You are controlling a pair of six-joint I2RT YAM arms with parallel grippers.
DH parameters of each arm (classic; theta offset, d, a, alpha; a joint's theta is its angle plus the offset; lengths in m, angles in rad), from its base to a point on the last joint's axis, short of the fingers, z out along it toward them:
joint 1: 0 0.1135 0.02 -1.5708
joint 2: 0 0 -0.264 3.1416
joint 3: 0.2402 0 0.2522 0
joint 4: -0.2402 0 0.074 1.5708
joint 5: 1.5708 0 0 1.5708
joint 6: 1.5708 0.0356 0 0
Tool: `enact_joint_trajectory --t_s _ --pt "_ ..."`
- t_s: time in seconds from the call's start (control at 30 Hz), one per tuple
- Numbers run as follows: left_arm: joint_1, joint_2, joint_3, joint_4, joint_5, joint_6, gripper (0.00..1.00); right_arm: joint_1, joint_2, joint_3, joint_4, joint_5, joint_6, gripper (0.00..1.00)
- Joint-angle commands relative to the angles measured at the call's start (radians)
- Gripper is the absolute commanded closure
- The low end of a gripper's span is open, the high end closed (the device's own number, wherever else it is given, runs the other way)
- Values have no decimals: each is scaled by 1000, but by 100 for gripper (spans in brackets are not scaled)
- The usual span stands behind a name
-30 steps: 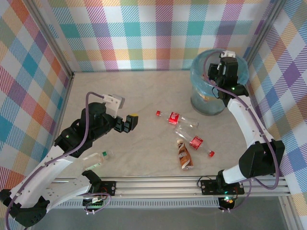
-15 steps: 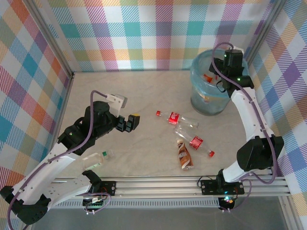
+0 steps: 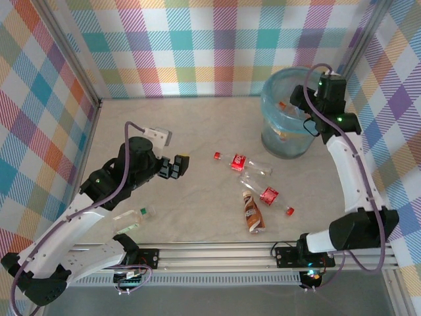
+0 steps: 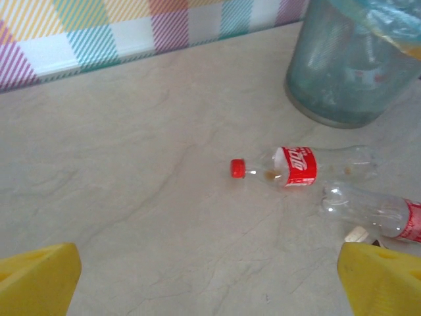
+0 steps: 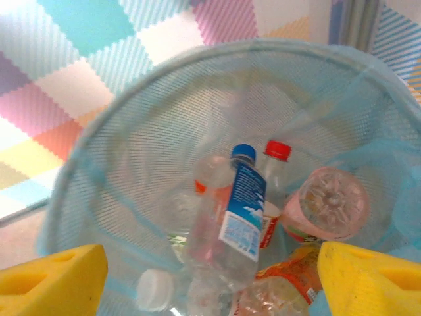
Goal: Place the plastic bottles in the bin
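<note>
Over the bin (image 3: 273,141), a round grey-blue mesh one with a light-blue liner, my right gripper (image 3: 297,102) hangs open and empty. Looking down into the bin (image 5: 125,158) past that gripper (image 5: 210,283), I see several plastic bottles: a clear blue-labelled one (image 5: 233,217), a pink one (image 5: 325,204), an orange one (image 5: 283,289). On the table lie a clear red-labelled bottle (image 3: 238,161), a second one (image 3: 268,194), a brown bottle (image 3: 252,214) and a clear bottle (image 3: 131,219) beside the left arm. My left gripper (image 3: 179,166) is open, left of the first red-labelled bottle (image 4: 296,166).
Chequered walls close in the table on three sides, with the bin (image 4: 348,66) in the far right corner. A metal rail (image 3: 263,253) runs along the near edge. Bare tabletop lies between the left gripper (image 4: 210,289) and the bottles.
The right arm has swung to the right across the bin's rim, and its jaws stand wider apart. The left gripper has stayed almost still.
</note>
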Motion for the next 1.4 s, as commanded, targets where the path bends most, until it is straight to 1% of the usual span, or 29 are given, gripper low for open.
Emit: enact_joint_trajectory --t_s 0.0,0.1,0.17,0.23,0.3,0.4,0.47,0.6,0.63,0.7,0.83,0.93,1.0,1.13,1.23,1.37 --pt "7 26 59 -136 -104 -104 0 16 -72 -1 -32 -81 -6 18" --pt "18 66 105 -274 -166 -223 0 38 -122 -2 -40 -106 -30 19" --pt "37 102 137 -386 -179 -315 1 63 -153 -5 -43 -113 -54 20" --pt "62 135 155 -483 -134 -392 1 92 -184 -15 -38 -123 -81 20" --pt "78 145 149 -535 -71 -438 1 117 -206 -26 -30 -138 -104 21" --pt "125 125 109 -559 42 -498 1 158 -218 -25 -33 -153 -138 21" --pt "162 89 53 -543 95 -557 1 187 -215 -23 -36 -163 -159 21" --pt "244 24 -66 -511 186 -786 2 228 -208 -55 -8 -197 -169 21" --pt "251 21 -83 -518 194 -850 2 233 -206 -66 0 -212 -170 21" --pt "259 23 -106 -531 213 -939 2 245 -200 -84 11 -226 -163 21" --pt "272 17 -148 -590 209 -1124 0 250 -189 -112 29 -263 -158 21" --pt "298 -29 -213 -627 217 -1281 0 251 -183 -132 38 -280 -154 21" --pt "328 -74 -271 -606 228 -1355 0 252 -184 -148 47 -292 -152 21" --pt "438 -142 -387 -528 281 -1397 0 253 -179 -175 64 -311 -145 20" --pt "528 -144 -435 -525 297 -1411 0 253 -175 -192 71 -314 -155 20" --pt "614 -105 -416 -565 253 -1394 0 253 -168 -207 78 -315 -172 19"
